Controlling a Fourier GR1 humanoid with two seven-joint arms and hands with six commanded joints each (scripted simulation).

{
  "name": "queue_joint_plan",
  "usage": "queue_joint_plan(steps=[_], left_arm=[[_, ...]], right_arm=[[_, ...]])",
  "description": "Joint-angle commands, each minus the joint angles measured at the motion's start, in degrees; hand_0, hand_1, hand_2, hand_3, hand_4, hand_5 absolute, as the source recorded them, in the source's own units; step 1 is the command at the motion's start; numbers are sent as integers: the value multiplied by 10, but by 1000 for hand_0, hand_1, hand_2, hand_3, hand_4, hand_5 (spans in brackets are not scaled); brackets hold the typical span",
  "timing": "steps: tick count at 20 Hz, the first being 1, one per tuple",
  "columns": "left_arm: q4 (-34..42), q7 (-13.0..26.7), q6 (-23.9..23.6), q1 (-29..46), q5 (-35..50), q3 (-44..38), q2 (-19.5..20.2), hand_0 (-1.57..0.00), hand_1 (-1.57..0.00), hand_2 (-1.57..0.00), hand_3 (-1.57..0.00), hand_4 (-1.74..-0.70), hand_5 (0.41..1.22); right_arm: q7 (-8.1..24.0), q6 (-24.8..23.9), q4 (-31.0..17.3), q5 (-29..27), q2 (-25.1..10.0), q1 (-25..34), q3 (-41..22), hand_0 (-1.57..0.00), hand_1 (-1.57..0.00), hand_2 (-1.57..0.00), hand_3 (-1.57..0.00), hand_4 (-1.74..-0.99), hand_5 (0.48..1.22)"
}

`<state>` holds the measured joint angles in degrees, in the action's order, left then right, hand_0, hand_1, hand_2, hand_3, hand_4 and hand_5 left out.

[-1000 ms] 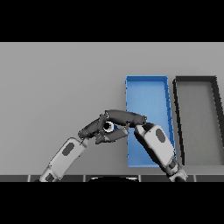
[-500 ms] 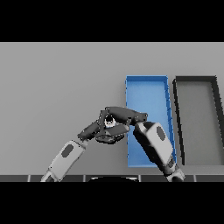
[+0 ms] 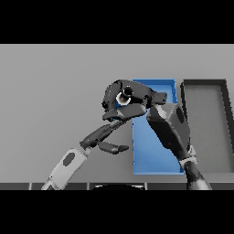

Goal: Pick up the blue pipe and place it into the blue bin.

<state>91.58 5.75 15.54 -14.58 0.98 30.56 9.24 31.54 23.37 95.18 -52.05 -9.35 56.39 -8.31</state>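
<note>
The blue pipe (image 3: 124, 97) shows mostly as a pale round end, wrapped in the curled fingers of my right hand (image 3: 135, 101). That hand is raised above the table, at the left rim of the blue bin (image 3: 155, 153) near its far end. Most of the pipe's body is hidden inside the grip. My left hand (image 3: 104, 136) sits lower and to the left, fingers straight and thumb spread, just below the right hand and off the bin's left wall. It holds nothing.
A dark grey bin (image 3: 205, 123) stands right beside the blue bin, on its right. My right forearm (image 3: 171, 128) crosses over the blue bin's middle. Grey table (image 3: 55, 91) stretches to the left and far side.
My right hand has risen with the pipe and shifted right, toward the blue bin's far left corner. The left hand has come off the pipe and stays lower.
</note>
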Motion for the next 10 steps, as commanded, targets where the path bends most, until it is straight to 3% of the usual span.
queue_joint_plan(steps=[1, 4, 10], left_arm=[[1, 1, 1, -2, 2, -4, 3, -1, -1, -1, -1, -920, 487], [4, -1, -10, -1, -10, 3, -5, 0, 0, 0, 0, -904, 487], [8, 4, -2, -1, 2, -10, 12, 1, 1, 1, 1, -886, 482]], right_arm=[[-9, -17, -19, 5, -9, 18, 15, -1571, -1571, -1571, -1571, -1495, 1221], [-36, -63, -94, 51, -47, 74, 56, -1571, -1571, -1571, -1571, -1497, 1221], [-59, -64, -238, 127, -89, 65, 86, -1571, -1571, -1571, -1571, -1498, 1221]])
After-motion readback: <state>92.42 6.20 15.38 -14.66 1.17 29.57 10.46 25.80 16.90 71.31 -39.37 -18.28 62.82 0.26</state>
